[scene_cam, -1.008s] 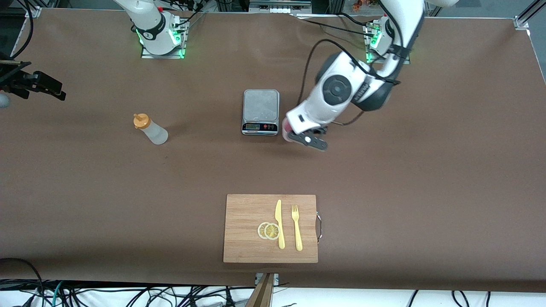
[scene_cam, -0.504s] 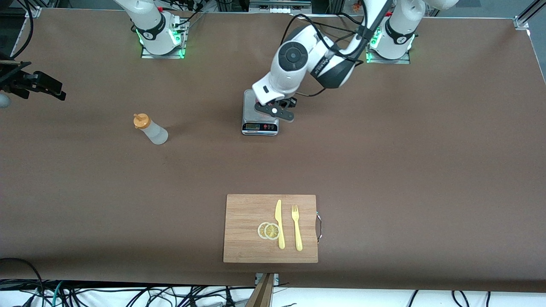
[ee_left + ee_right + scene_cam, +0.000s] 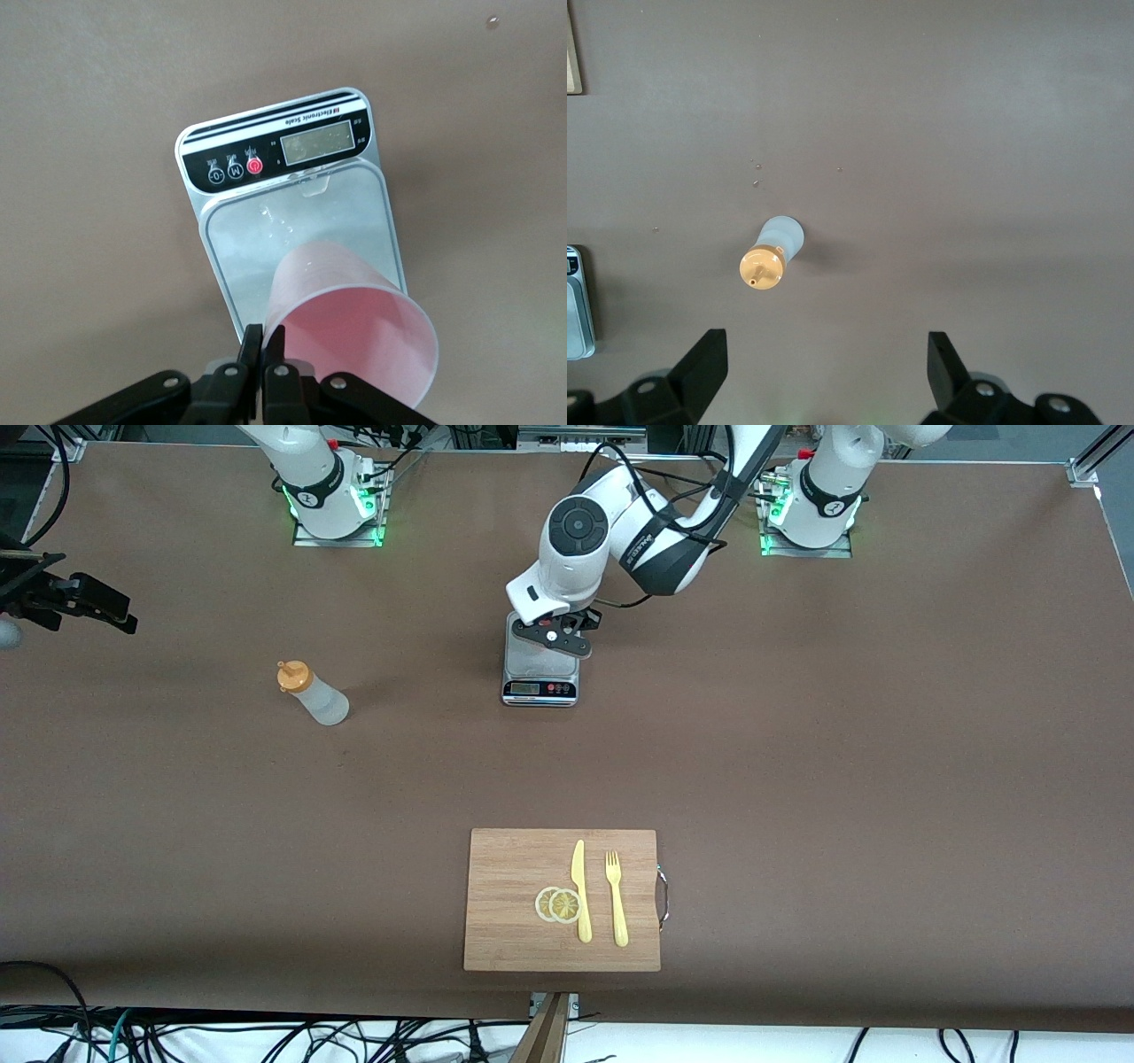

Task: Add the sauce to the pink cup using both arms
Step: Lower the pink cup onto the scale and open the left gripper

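My left gripper, jaws pinched on the rim of the pale pink plastic cup, holds it over the grey scale; the right gripper, wide-jawed, hangs above the untouched orange-capped whitish squeeze bottle standing on the tabletop toward the right arm's end, pouring not begun.

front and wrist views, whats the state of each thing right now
pink cup: held by its rim, over the scale, looks empty
left gripper: shut on the cup's rim
right gripper: open, empty, above the sauce
sauce: upright on the table, cap on
scale: nothing resting on it
cutting board: flat, carrying knife, fork, lemon slices
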